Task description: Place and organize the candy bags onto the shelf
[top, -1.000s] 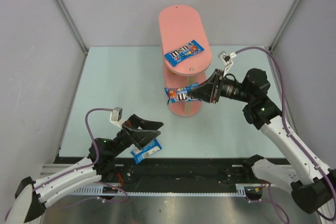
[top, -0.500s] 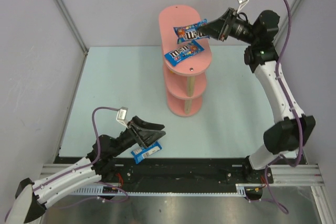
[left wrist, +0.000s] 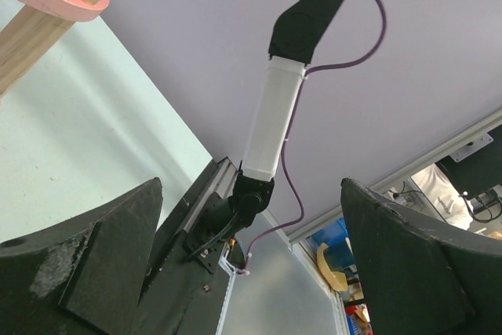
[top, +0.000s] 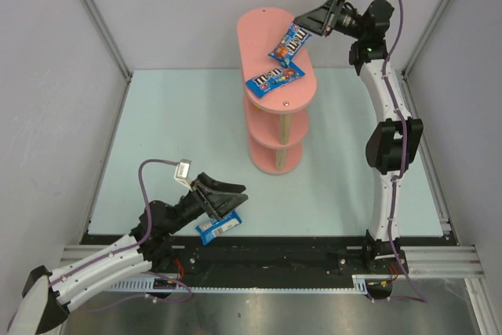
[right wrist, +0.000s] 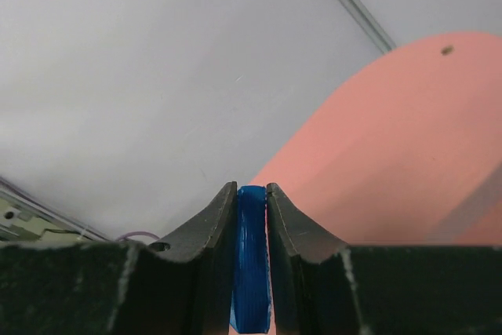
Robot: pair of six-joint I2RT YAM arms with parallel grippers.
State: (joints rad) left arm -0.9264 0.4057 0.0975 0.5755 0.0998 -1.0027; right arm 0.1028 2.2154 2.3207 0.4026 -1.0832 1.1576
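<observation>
The pink shelf (top: 271, 33) stands mid-table, and its top board (right wrist: 392, 147) fills the right part of the right wrist view. One blue candy bag (top: 274, 78) lies flat on that top board. My right gripper (top: 300, 23) is raised over the board's far right edge, shut on the end of a second blue candy bag (top: 289, 43) that hangs down onto the board; its blue edge (right wrist: 252, 264) shows pinched between the jaws of the right gripper (right wrist: 252, 190). A third blue candy bag (top: 218, 227) lies at the table's near edge. My left gripper (top: 229, 196) hovers well above it, open and empty, as the left gripper (left wrist: 251, 186) shows in its own view.
The shelf's lower boards (top: 276, 147) and a wooden post (left wrist: 39, 33) stand below the top one. Grey walls close in the pale green table (top: 172, 131). A black rail (top: 298, 253) runs along the near edge. The right arm (top: 388, 139) stretches upright to the right of the shelf.
The right arm has swung up from the shelf's middle tier to above the top board, carrying its blue bag, which now hangs end-down. The left arm has barely moved.
</observation>
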